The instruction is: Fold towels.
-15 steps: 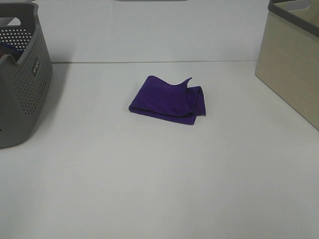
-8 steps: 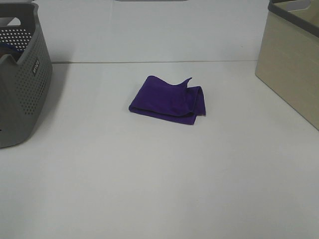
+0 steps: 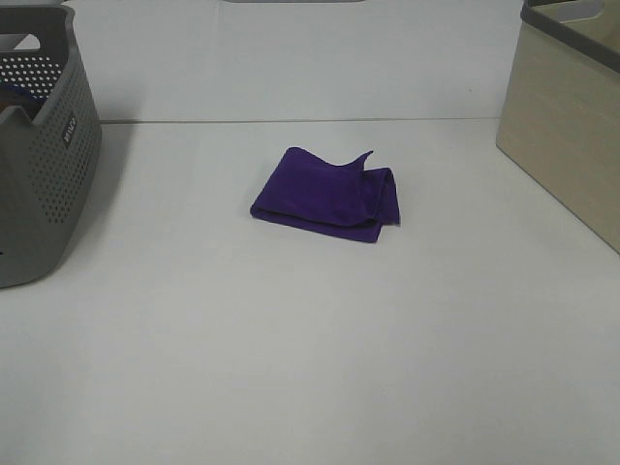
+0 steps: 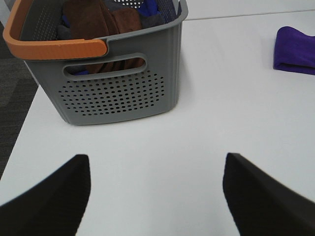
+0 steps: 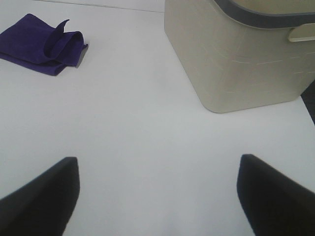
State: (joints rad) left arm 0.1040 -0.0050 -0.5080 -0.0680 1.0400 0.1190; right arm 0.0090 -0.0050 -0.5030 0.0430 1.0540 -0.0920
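Where visible, grey basket (image 4: 123,93) holds brownish towels (image 4: 106,19).

My towel (image 3: 329,195) is deep purple on the white table (image 3: 310,349); the perforated basket (image 3: 39,145) is grey, partly orange-rimmed; the bin (image 3: 567,126) is beige.

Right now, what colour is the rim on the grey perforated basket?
Mostly grey, partly orange. The rim of the basket shows best in the left wrist view.

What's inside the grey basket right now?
The grey basket holds brown towels piled at the top, with something blue behind them. What lies underneath is hidden by its walls and the pile.
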